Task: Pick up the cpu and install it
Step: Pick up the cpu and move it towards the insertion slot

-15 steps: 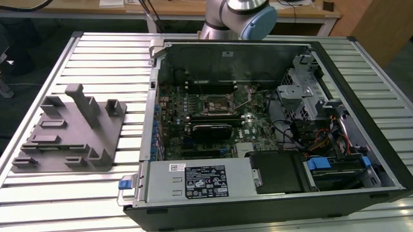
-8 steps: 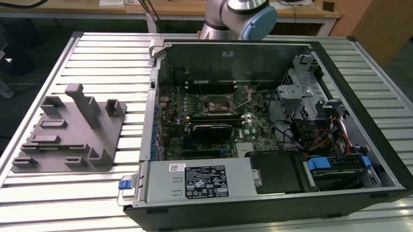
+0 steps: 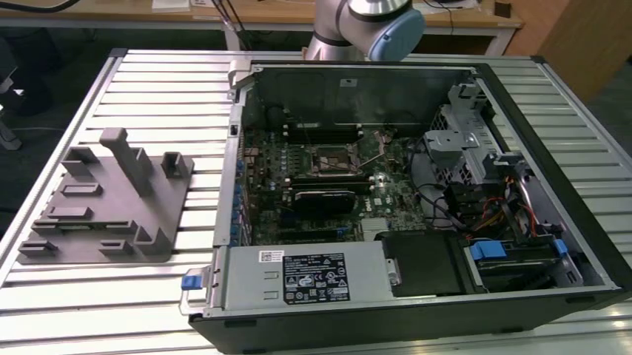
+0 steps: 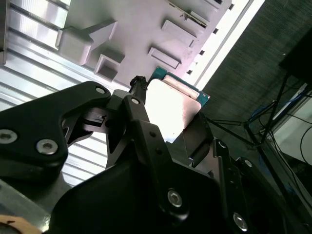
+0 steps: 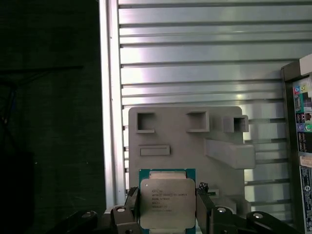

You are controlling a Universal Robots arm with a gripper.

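Note:
The cpu (image 5: 167,202), a flat square chip with a silvery metal top and a green edge, sits between my gripper's (image 5: 167,214) two black fingers (image 5: 131,201), which are shut on its sides. The second wrist view shows the cpu (image 4: 173,109) from above at an angle, clamped in the gripper (image 4: 168,124). I hold it in the air above the grey holder plate (image 5: 185,146) on the slatted table. The motherboard socket (image 3: 329,157) lies open in the middle of the computer case in the exterior view.
The open computer case (image 3: 415,200) holds the power supply (image 3: 301,277), drive cages and cables. The grey holder plate (image 3: 109,200) with upright posts lies on the slatted metal table (image 3: 148,89) at the exterior view's left. The arm's base (image 3: 365,29) stands behind the case.

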